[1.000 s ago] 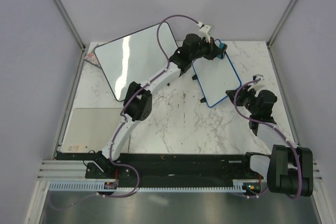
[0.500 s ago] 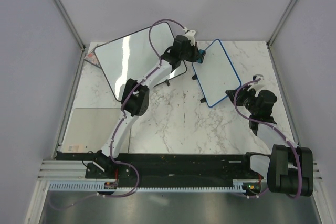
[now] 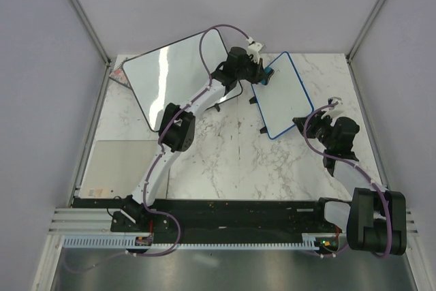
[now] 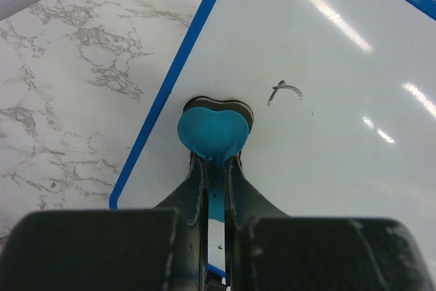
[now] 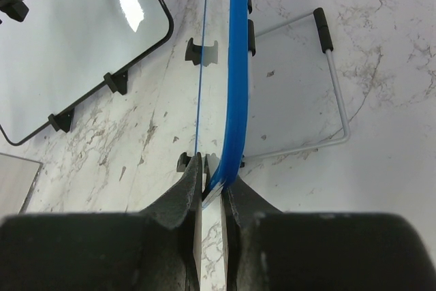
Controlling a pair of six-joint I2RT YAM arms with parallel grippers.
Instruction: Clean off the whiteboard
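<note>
left gripper (image 4: 215, 168): closed on teal eraser (image 4: 211, 133), pressed onto whiteboard (image 4: 340, 141)
right gripper (image 5: 212, 185): clamped on whiteboard edge
dark mark (image 4: 285, 89): seen just beside teal eraser

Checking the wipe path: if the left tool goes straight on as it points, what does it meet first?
The whiteboard: the teal eraser in the left tool looks pressed against its white face beside the blue frame; contact unclear.
</note>
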